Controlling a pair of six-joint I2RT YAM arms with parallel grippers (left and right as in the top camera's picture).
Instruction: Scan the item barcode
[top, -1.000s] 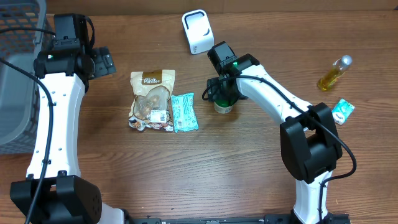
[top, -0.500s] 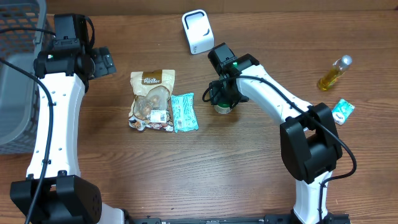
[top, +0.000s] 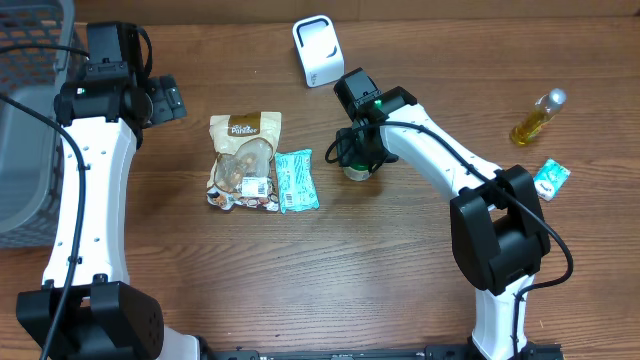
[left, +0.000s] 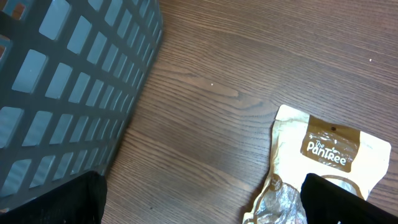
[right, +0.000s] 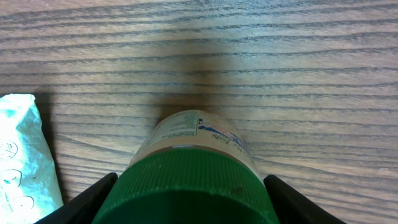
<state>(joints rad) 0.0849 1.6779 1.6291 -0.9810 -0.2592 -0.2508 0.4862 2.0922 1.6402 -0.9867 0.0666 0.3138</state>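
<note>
**Green-lidded jar** (top: 358, 171): upright on tabletop (top: 400, 280), right of centre. Just right of teal wrapped packet (top: 296, 181) and well below white barcode scanner (top: 317, 50). Pale label under a ribbed green lid, print too small to read.

**Right tool** (top: 357, 158): lowered over green-lidded jar, one finger (right: 81, 202) on either side of the lid and close against it. Gripping or merely flanking: cannot tell.

**Left tool** (top: 168, 100): spread wide, holding nothing. Poised above bare wood between grey mesh basket (top: 25, 120) and tan snack pouch (top: 243, 160).

**Tan snack pouch**: flat on tabletop, lower right edge against teal wrapped packet. Brown label near top, clear window showing contents.

**Bottle of yellow liquid** (top: 538, 118): far right, tilted, cap toward upper right.

**Small teal-and-white sachet** (top: 551, 178): near right edge, just below bottle of yellow liquid, apart from it.
</note>
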